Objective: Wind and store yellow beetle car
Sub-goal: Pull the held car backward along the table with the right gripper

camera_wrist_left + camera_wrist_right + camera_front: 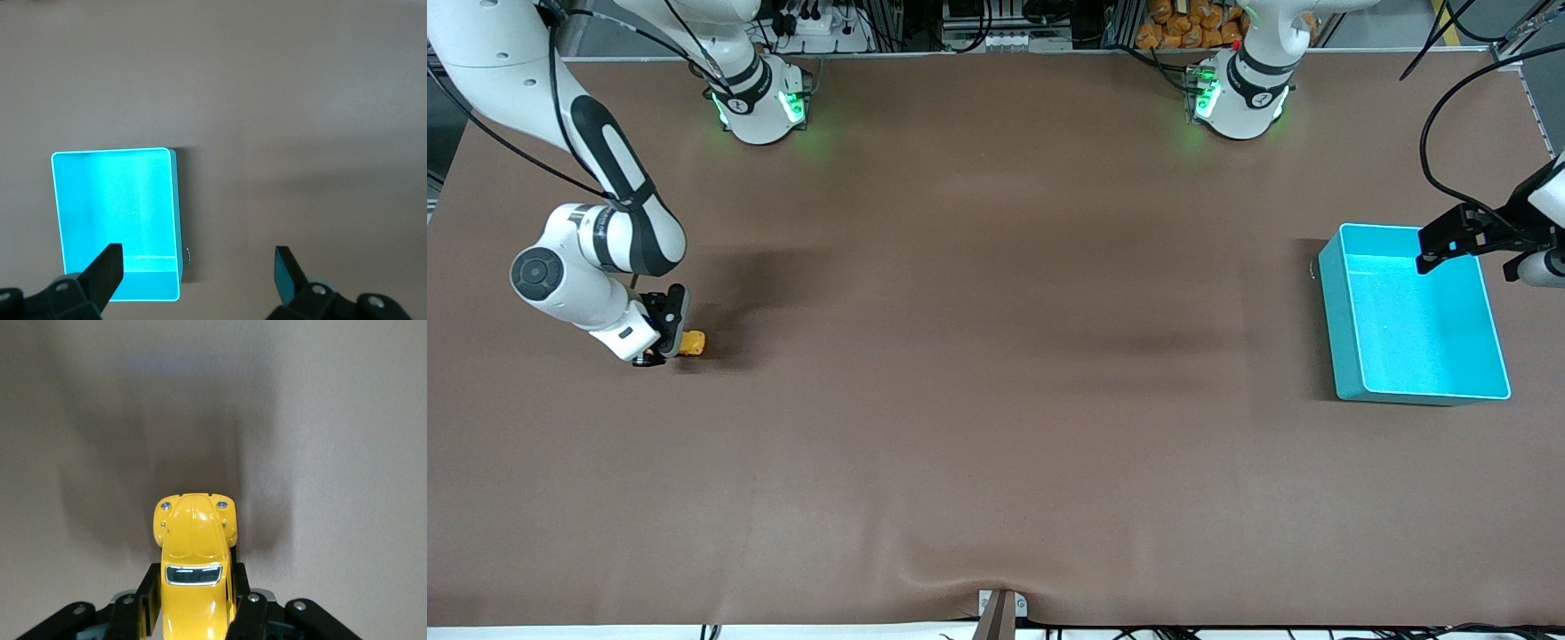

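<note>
Right wrist view: I see my right gripper (195, 613) clamped on the car (193, 547), nose pointing straight out from the fingers, low over the table (996, 356) at the right arm's end. Left gripper (197, 267) waits wide open above the bin (63, 220).

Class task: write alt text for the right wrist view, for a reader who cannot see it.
The right tool grips the yellow beetle car by its sides, bonnet pointing away from the camera. Below it lies the plain brown table, darkened by soft shadows.
</note>
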Available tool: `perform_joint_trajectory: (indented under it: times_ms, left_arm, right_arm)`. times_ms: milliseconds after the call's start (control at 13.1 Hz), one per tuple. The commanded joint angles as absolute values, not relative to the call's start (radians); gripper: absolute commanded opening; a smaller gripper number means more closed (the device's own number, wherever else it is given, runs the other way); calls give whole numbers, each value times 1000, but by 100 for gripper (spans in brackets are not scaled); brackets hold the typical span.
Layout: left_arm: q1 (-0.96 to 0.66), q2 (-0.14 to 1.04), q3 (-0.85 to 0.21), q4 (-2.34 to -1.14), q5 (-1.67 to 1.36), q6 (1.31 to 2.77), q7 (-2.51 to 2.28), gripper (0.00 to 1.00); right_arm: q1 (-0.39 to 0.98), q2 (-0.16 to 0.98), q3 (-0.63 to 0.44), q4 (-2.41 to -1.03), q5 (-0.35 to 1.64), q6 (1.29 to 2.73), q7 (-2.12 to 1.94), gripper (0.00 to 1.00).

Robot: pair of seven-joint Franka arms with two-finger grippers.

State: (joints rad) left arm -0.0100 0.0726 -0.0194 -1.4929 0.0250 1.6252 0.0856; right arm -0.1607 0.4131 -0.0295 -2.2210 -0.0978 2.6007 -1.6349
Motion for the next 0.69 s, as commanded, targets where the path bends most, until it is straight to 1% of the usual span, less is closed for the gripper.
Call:
perform_joint_trajectory:
  times_ms: [0, 611]
  left_arm:
    - [-5, 71, -21, -1494, 21, 1634, 94, 100]
    - [0, 77, -17, -1499, 32, 1640, 83, 100]
  right_arm:
    - [-215, 483, -21, -2188, -107, 2611, -1689, 35]
    - [-281, 495, -21, -2166, -106, 2606, -1759, 36]
